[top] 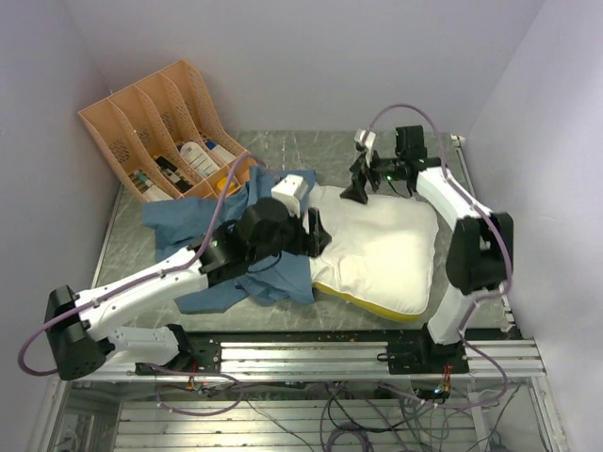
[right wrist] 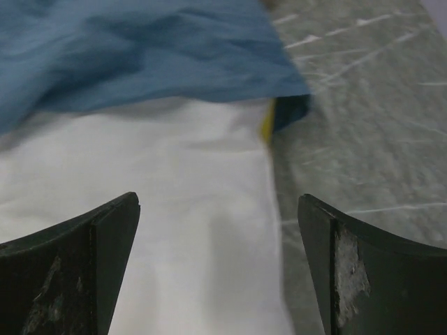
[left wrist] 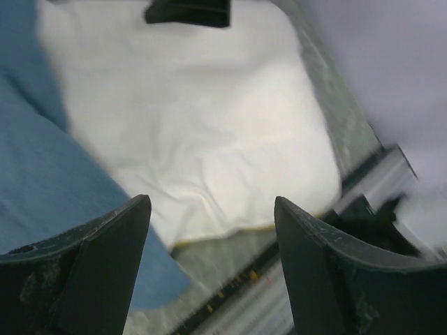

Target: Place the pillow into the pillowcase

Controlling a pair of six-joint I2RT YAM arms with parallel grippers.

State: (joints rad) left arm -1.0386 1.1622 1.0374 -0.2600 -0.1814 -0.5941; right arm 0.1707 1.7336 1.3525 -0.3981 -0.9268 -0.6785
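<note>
Top external view showed the pillow lying flat on the table, a bit right of the middle. The pillowcase lay in a wrinkled heap on the left, and its right side covered the left end of the pillow. Most of the pillow was out in the open. The left pincer was over the spot where the blue cloth met the white pillow. In the left wrist view it was spread wide with nothing in it, and the pillow and the blue cloth were below it. The right pincer was at the far edge of the pillow, near the far corner of the pillowcase. In the right wrist view it was wide open too and held nothing. Under it, a yellow edge of the pillow slipped under the blue cloth. A tan rack with small things in it stood at the far left corner of the table.
</note>
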